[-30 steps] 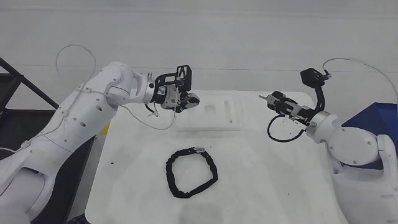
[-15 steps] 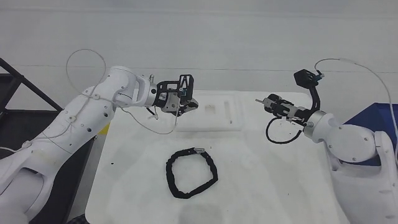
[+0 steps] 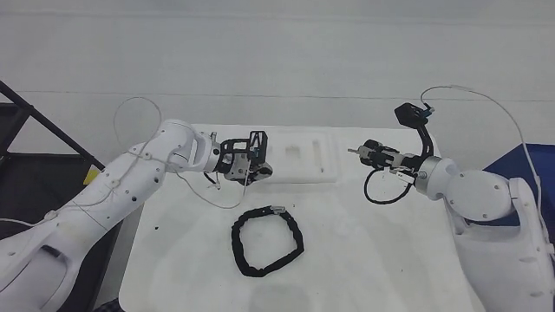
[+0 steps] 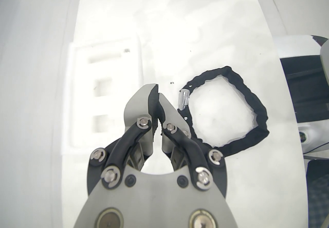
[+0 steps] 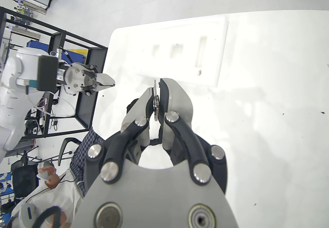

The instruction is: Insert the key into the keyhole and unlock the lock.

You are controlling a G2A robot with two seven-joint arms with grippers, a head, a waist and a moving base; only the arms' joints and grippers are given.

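Observation:
A black fabric-covered chain lock [image 3: 267,241] lies in a loop on the white table [image 3: 373,251], its silver lock cylinder [image 3: 277,210] at the far side of the loop. My left gripper [image 3: 261,168] hangs just behind and left of the cylinder, shut with nothing in it. From the left wrist the shut gripper [image 4: 157,90] sits close beside the cylinder [image 4: 184,99] and the chain lock [image 4: 246,100]. My right gripper [image 3: 355,151] is over the table's right part, shut on the key [image 5: 155,100], whose thin metal blade sticks out past the fingertips.
A white foam tray [image 3: 299,158] with several shallow recesses lies at the back of the table between the two arms. A black metal rack [image 3: 35,130] stands left of the table. A blue bin [image 3: 539,163] is at the right edge.
The left gripper has come down and nearer, toward the chain lock's cylinder. The right gripper with the key has shifted left toward the table's middle.

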